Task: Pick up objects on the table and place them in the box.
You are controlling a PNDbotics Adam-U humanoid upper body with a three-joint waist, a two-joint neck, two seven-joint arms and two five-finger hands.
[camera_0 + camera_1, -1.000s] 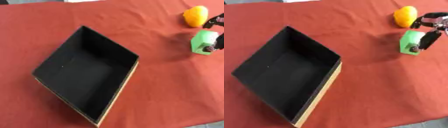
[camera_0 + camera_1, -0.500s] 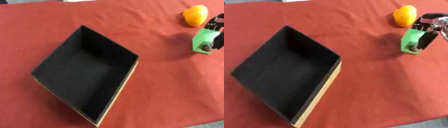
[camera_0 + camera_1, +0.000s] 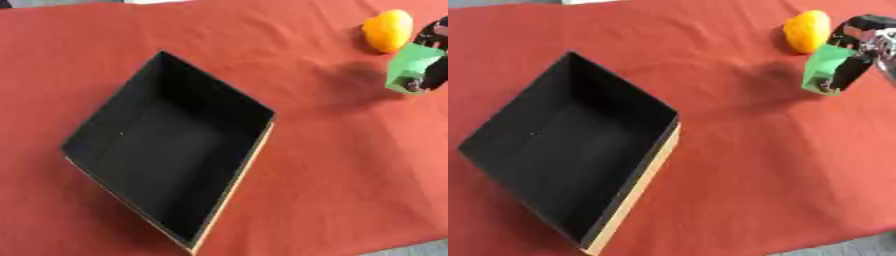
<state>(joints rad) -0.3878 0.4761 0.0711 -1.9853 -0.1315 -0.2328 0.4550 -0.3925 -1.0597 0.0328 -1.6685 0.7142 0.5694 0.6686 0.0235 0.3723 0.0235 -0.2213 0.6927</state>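
Green block-shaped object (image 3: pixel 826 68), far right beside an orange rounded fruit (image 3: pixel 806 31), sits pinched in the right robot hand (image 3: pixel 859 47); next it likely needs lifting and carrying left over the empty black box (image 3: pixel 562 150).

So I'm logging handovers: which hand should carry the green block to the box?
The right hand: its fingers are already curled round the green block beside the orange fruit. No left hand shows. The box stands empty.

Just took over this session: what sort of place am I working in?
Probably a staged tabletop test setup: a red cloth covers the table, with only a black box, an orange fruit and a green block.
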